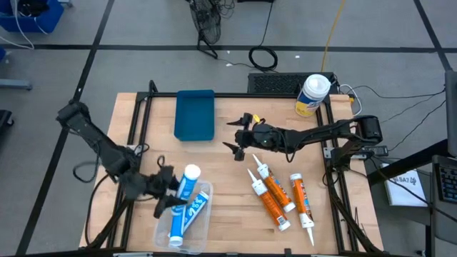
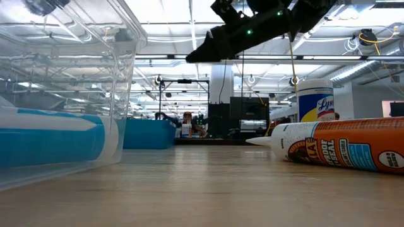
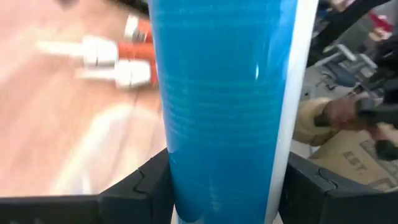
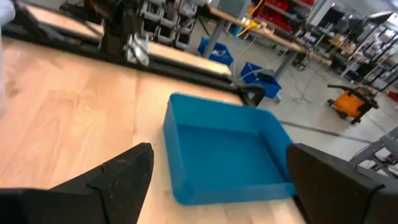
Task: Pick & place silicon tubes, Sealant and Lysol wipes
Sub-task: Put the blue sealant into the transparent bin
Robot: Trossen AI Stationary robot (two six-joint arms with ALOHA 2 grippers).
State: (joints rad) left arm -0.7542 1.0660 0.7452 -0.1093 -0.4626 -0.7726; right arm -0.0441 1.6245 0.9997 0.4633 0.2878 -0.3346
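Clamped in the left end effector [image 1: 173, 194] – a blue tube [image 3: 227, 106], over a clear bin [image 1: 203, 223] holding another. Beyond, over mid-surface [image 1: 221, 164], the right end effector [image 1: 240, 135] – fingers spread, nothing between them, blue tray [image 4: 224, 152] just ahead. Beside it, three orange tubes [image 1: 275, 196] lying flat. Farthest behind it, at the back corner, Lysol wipes [image 1: 312, 95] upright.

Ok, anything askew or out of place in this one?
Only the Lysol wipes: the canister stands at the table's far right corner by the frame, apart from the blue tray and clear bin. Nothing looks spilled or damaged.
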